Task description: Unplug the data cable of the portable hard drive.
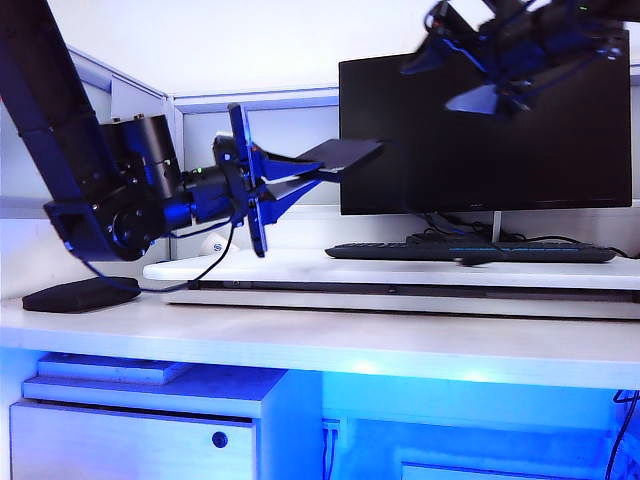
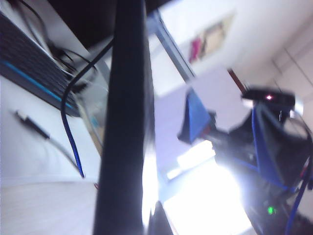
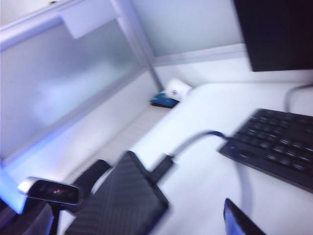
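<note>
The portable hard drive point(image 1: 345, 153) is a thin black box held up in the air above the left end of the white desk mat, with my left gripper point(image 1: 310, 172) shut on its near end. In the right wrist view its textured top point(image 3: 122, 200) shows, with the data cable point(image 3: 195, 142) plugged into its far edge and curving off toward the keyboard. The left wrist view sees the drive point(image 2: 124, 122) edge-on as a dark band. My right gripper point(image 1: 465, 75) hangs high in front of the monitor with its jaws open, apart from the drive; one fingertip point(image 3: 239, 220) shows beside the drive.
A black monitor point(image 1: 485, 130) stands at the back with a long black keyboard point(image 1: 470, 252) in front of it on a white mat point(image 1: 300, 270). A black padded cushion point(image 1: 80, 294) lies at the desk's left. A small white roll point(image 3: 177, 89) sits by the partition.
</note>
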`<action>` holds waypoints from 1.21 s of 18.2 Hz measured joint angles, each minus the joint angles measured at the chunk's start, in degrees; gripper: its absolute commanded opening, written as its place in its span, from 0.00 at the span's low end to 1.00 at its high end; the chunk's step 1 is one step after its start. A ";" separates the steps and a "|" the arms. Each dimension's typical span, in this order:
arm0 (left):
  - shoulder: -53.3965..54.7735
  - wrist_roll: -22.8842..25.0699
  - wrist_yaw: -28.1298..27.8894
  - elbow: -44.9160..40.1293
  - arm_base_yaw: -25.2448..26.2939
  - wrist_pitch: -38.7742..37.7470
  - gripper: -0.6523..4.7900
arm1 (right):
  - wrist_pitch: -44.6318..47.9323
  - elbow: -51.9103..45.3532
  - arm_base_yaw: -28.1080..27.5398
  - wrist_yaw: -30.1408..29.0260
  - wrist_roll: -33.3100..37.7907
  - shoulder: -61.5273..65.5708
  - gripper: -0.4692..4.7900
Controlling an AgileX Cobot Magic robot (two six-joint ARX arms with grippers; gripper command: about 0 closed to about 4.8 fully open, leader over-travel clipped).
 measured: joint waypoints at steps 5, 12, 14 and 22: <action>-0.17 -0.20 3.17 4.31 -1.84 0.04 0.11 | -0.46 1.73 1.20 -0.11 0.63 2.21 0.94; -0.44 -0.85 4.63 6.49 -3.39 0.09 0.11 | 0.00 2.08 0.94 0.11 1.20 2.32 0.73; -0.44 -1.22 4.68 6.67 -3.39 0.09 0.11 | 0.57 2.32 0.94 1.33 1.20 2.32 0.69; -0.44 -2.12 5.68 6.78 -3.39 0.09 0.11 | 2.25 4.81 0.98 2.95 2.86 5.11 0.35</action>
